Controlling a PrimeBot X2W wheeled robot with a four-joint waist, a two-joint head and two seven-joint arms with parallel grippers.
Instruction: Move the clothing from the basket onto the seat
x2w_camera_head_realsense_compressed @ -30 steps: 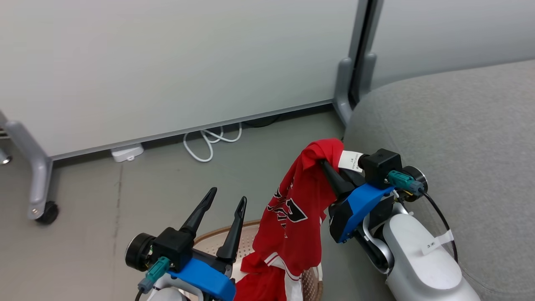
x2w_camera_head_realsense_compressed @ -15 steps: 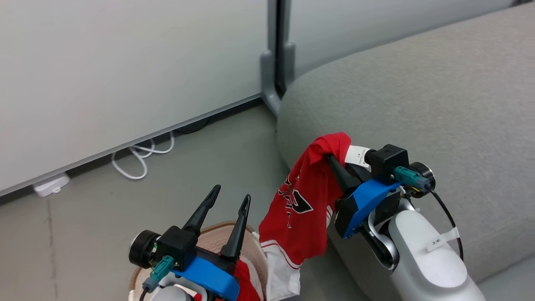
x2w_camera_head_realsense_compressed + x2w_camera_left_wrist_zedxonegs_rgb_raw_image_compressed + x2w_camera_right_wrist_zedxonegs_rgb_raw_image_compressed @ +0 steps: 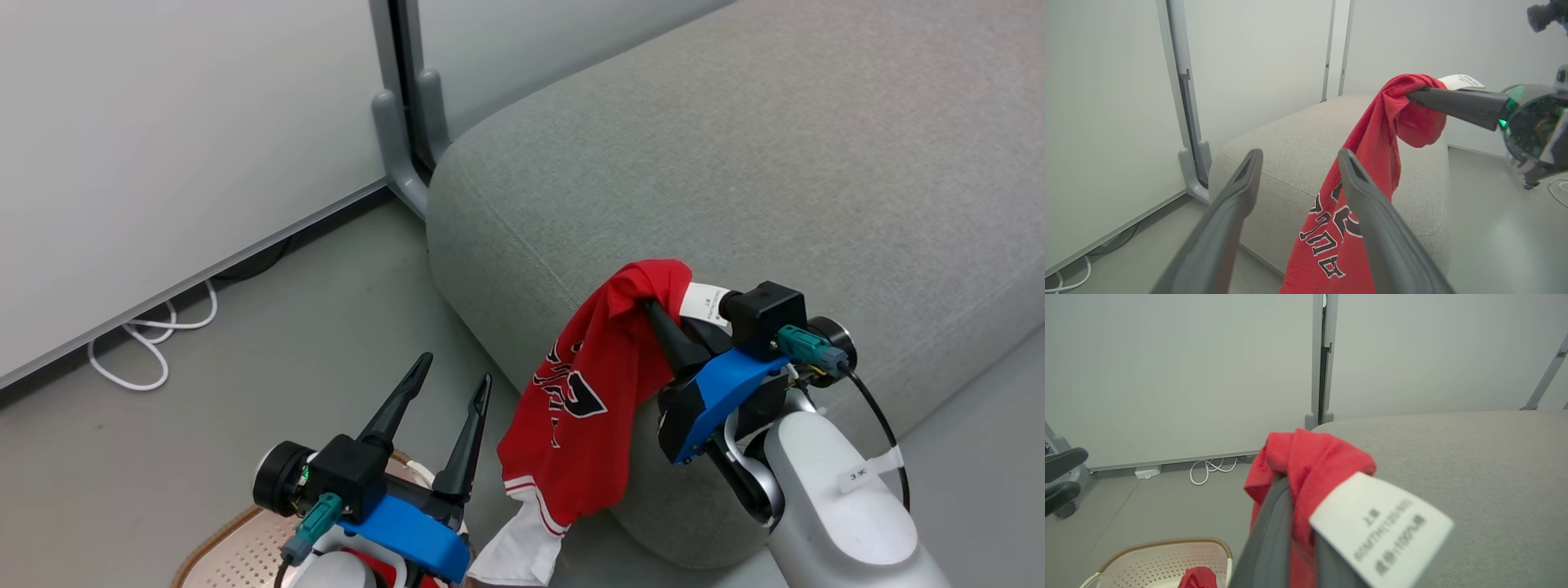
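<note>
My right gripper (image 3: 649, 309) is shut on a red garment (image 3: 588, 400) with black-and-white lettering and a white label (image 3: 704, 302); it hangs against the front edge of the grey seat (image 3: 735, 163). From the left wrist the same garment (image 3: 1372, 163) dangles from the right gripper (image 3: 1410, 94) before the seat (image 3: 1298, 163). The right wrist view has the garment (image 3: 1306, 465) bunched over the fingers, its label (image 3: 1380, 531) close up. My left gripper (image 3: 453, 377) is open and holds nothing, above the cream basket (image 3: 237, 551). More red clothing (image 3: 1198, 577) lies in the basket (image 3: 1163, 555).
Grey-white partition panels (image 3: 163, 122) with a metal post foot (image 3: 400, 155) stand behind the seat's left end. A white cable (image 3: 151, 339) lies looped on the grey floor by the panel. A castor foot (image 3: 1063, 508) shows at the far left of the right wrist view.
The head camera has swung right, so the seat now takes up more of the picture. The garment hangs clear of the basket and against the seat's edge. Both grippers keep their states.
</note>
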